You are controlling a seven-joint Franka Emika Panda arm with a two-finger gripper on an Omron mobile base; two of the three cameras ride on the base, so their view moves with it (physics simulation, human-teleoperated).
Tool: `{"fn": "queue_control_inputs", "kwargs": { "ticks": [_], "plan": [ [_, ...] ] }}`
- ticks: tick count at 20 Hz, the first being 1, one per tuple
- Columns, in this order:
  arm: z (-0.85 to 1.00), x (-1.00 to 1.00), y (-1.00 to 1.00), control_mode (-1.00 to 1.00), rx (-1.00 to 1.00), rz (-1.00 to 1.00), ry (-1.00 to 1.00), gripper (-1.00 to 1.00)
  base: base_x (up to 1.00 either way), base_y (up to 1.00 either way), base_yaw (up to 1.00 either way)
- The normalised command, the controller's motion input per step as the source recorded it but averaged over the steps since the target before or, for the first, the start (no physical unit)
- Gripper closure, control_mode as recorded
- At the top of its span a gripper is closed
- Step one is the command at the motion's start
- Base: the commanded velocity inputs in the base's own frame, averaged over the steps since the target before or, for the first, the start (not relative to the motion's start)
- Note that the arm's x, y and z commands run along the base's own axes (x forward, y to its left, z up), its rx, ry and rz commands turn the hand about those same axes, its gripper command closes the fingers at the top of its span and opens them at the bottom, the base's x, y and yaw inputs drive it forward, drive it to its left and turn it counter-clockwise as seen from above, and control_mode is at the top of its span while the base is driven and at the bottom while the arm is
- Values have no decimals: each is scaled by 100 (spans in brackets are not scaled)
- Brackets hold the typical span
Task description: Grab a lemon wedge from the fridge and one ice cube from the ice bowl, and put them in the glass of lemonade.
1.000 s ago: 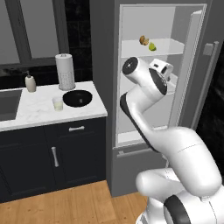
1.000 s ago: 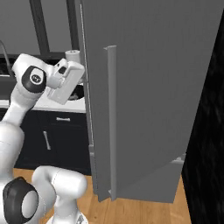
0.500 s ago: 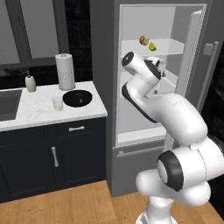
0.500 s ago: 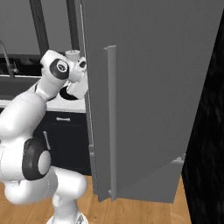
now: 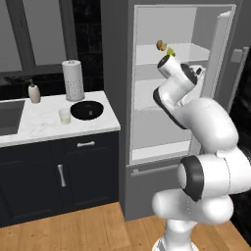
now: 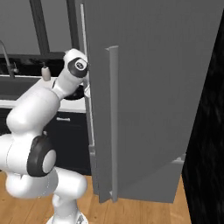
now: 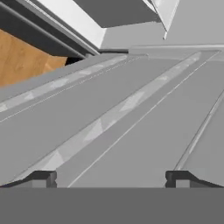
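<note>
With its tool (image 7: pixel 111 177) spread wide inside the tall grey fridge (image 5: pixel 147 127), the arm faces a tiny orange-yellow lemon wedge (image 5: pixel 161 45) on the upper shelf, probably light, soft and slippery, best pinched across its flat sides

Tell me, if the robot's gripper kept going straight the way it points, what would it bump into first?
Probably a pale shelf inside the tall grey fridge. The open two-finger gripper holds nothing, and depth is hard to judge.
</note>
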Motion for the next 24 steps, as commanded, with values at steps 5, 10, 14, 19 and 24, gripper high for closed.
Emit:
{"fn": "queue_control_inputs", "kwargs": {
  "ticks": [5, 10, 14, 19, 24],
  "plan": [
    [-17, -100, -100, -100, 0, -15, -5, -100, 0, 0, 0],
    [0, -82, -98, -100, 0, -9, -16, -100, 0, 0, 0],
    [0, -38, -36, -100, 0, 0, -14, -100, 0, 0, 0],
    [0, -23, 43, -100, 0, 0, -10, -100, 0, 0, 0],
    [-7, -35, 99, -100, 15, -3, -26, -100, 0, 0, 0]
  ]
}}
